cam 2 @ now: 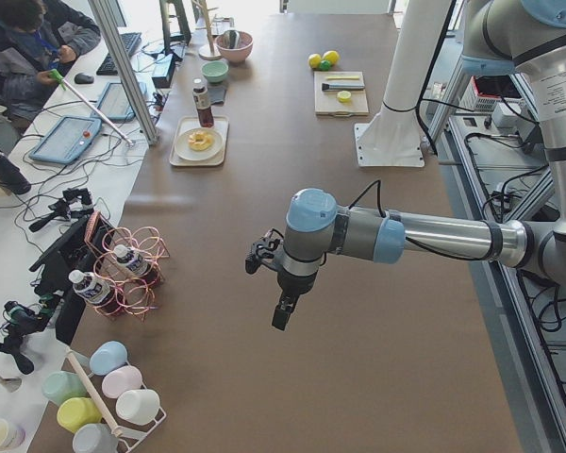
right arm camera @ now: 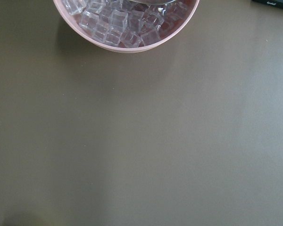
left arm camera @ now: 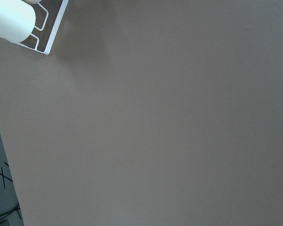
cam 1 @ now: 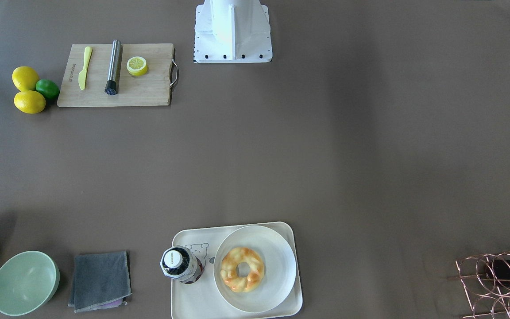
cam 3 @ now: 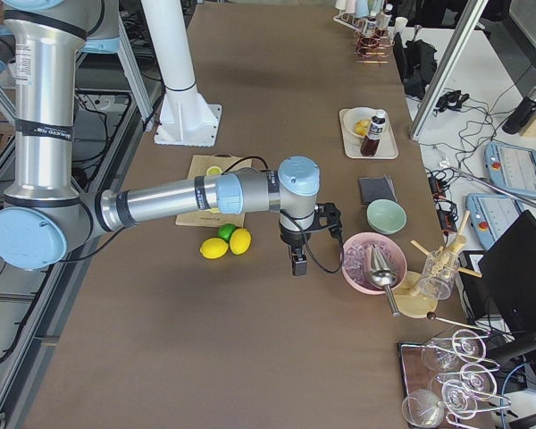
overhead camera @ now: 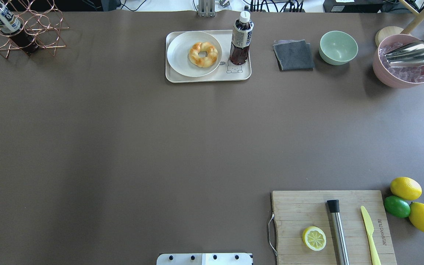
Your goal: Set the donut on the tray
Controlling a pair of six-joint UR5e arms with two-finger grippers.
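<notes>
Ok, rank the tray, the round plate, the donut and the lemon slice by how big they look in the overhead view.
1. tray
2. round plate, which lies on the tray
3. donut, on the plate
4. lemon slice, which looks a little smaller than the donut even though it lies nearer the camera

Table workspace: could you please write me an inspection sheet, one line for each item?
Surface: brown table cover, no spill seen.
Job's things: donut lies on a round plate, which sits on the tray.
Clutter: bottle on the tray; cutting board with lemon slice and knife; green bowl; grey cloth; pink ice bowl.
Pincers: left pincer and right pincer hang over the table, far from the tray; open or shut, cannot tell.
Cables: black cable loops near left pincer.
Surroundings: seated person at a side desk.
</notes>
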